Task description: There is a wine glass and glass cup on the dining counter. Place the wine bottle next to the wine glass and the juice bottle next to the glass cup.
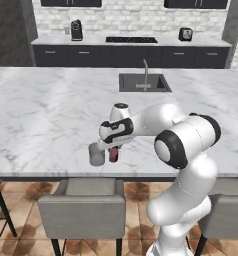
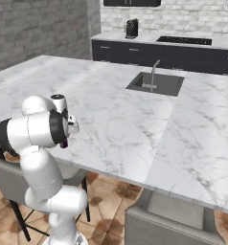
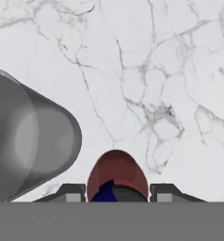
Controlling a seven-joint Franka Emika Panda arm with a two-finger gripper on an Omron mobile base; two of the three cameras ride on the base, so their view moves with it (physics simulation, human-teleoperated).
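Observation:
The juice bottle (image 1: 112,155), small and reddish-purple, stands upright between the fingers of my gripper (image 1: 113,150), which is shut on it. It is close to the right of the glass cup (image 1: 96,154), a short grey tumbler near the front edge of the dining counter (image 1: 41,115). In the hand view the juice bottle (image 3: 117,175) sits between my two fingertips (image 3: 69,192), with the glass cup (image 3: 29,141) large at the left and a narrow strip of marble between them. Whether the bottle rests on the marble I cannot tell. The wine glass and wine bottle are out of view.
A sink (image 1: 143,82) with a faucet is set into the counter's far side. Grey chairs (image 1: 83,210) stand under the front edge. The back counter holds a coffee machine (image 1: 76,30), a stovetop (image 1: 131,39) and a toaster (image 1: 185,34).

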